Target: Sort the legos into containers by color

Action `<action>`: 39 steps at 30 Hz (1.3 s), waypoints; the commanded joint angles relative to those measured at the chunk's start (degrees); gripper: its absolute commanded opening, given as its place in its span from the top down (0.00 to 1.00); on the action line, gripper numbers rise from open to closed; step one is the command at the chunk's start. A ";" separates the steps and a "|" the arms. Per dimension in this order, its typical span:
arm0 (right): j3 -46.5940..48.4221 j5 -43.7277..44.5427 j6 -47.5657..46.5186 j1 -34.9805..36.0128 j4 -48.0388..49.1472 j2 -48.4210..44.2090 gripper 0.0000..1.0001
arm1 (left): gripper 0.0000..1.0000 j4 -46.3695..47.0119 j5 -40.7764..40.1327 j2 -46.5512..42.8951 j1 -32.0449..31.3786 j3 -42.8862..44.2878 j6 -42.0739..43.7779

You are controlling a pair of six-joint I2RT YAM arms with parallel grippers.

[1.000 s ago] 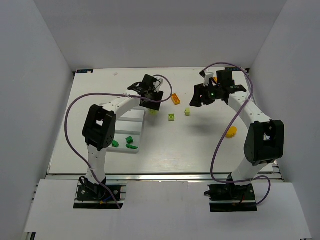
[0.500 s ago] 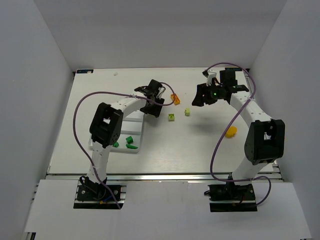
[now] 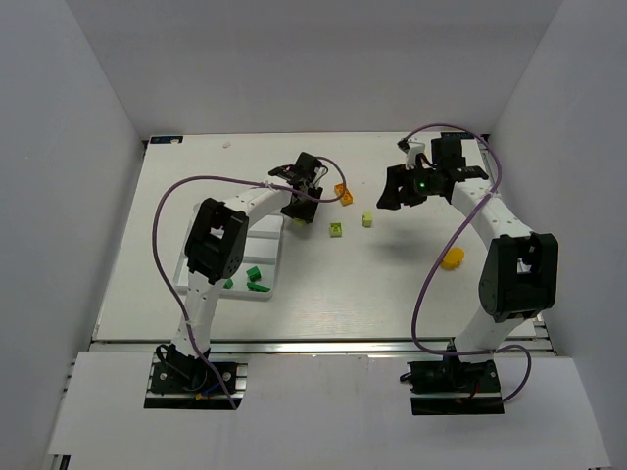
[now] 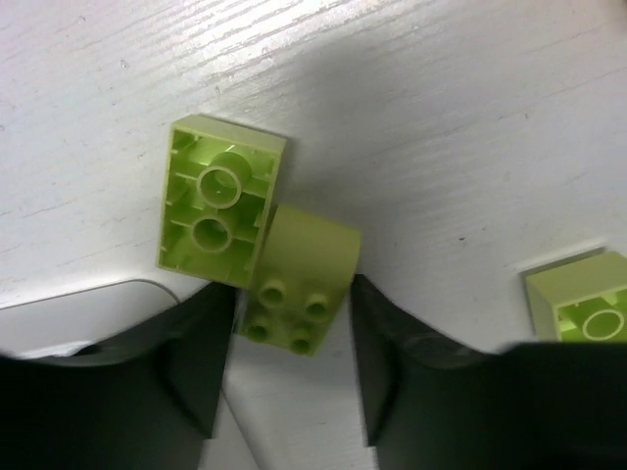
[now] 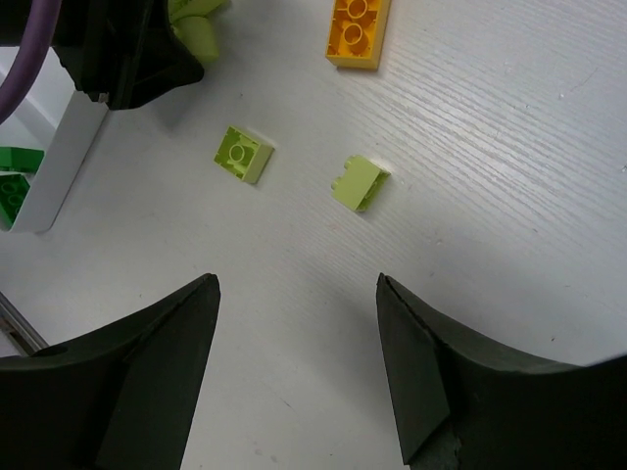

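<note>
Looking down the left wrist, we see the left end effector (image 4: 292, 328), its fingers flanking a small lime brick (image 4: 304, 264), studs toward us; whether they pinch it yet we cannot tell. It lies near the tabletop's (image 3: 323, 294) middle, touching a larger upturned lime brick (image 4: 220, 201).

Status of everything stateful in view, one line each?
left claw: jaws either side of a lime brick, grip unclear
lime brick: upright, studs up
second lime brick: upside down, touching the first
right claw: open, empty
tray: three green bricks inside
orange brick: loose, unsorted
</note>
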 commanded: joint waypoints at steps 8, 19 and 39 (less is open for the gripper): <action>0.73 -3.14 -4.43 0.05 -1.10 -0.79 0.30 | 0.69 2.70 3.86 -8.36 -0.24 0.13 -2.95; -0.94 -4.46 -10.85 2.16 -3.38 -1.94 0.36 | 0.84 5.34 -0.62 -37.98 2.39 -27.28 -18.94; 0.11 -0.77 -13.41 7.61 -2.77 -0.36 0.28 | 0.71 10.26 -5.37 -32.29 4.77 -34.34 -18.16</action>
